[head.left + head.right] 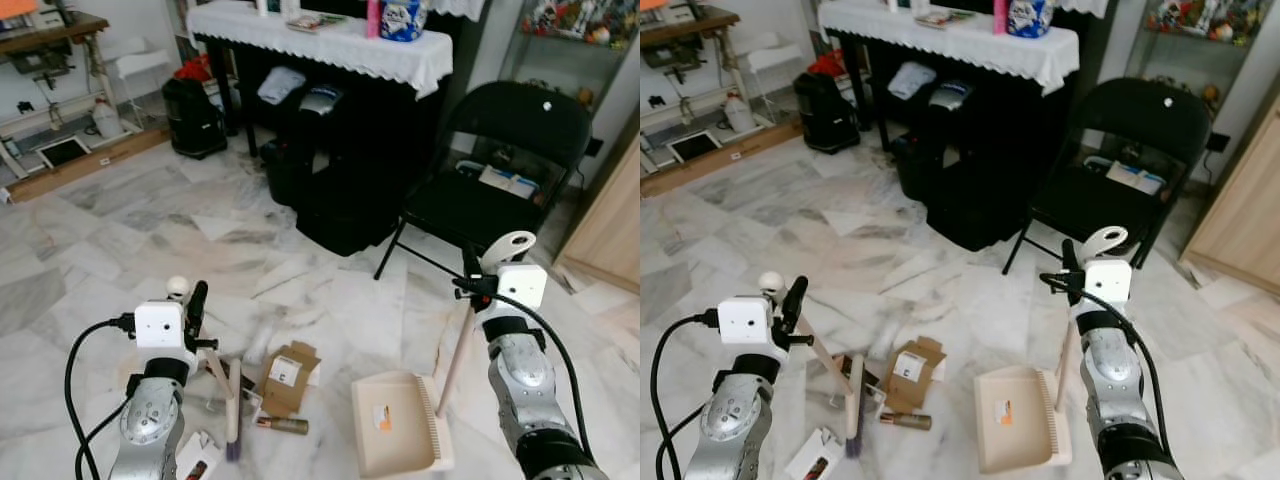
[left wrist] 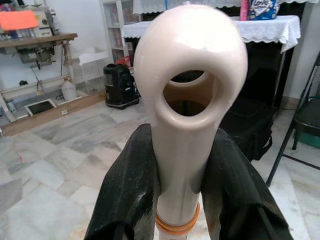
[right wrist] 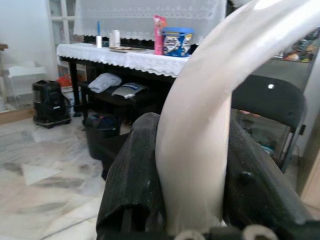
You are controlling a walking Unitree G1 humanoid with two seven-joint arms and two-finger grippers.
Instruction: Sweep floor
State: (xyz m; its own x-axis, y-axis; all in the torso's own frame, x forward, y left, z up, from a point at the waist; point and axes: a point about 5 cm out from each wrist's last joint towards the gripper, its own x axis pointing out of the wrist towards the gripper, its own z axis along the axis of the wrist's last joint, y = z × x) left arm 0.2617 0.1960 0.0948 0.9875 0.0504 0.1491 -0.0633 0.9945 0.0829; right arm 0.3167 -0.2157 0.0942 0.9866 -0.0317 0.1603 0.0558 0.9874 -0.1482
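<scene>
Mid-sweep: left gripper (image 2: 182, 200) clamped on broom handle (image 2: 192, 100), right gripper (image 3: 192, 180) clamped on dustpan handle (image 3: 215, 100), needing brush head (image 1: 233, 405) to push cardboard box (image 1: 288, 375) toward floor-standing dustpan (image 1: 395, 425).

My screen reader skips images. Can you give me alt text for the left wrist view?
The left tool's two black fingers clamp the cream broom handle below its looped end. Behind lie marble floor and a cloth-covered black table.

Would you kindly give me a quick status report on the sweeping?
Left gripper shut on broom handle. Right gripper shut on dustpan handle. Dustpan down beside cardboard box; black chair close behind.
</scene>
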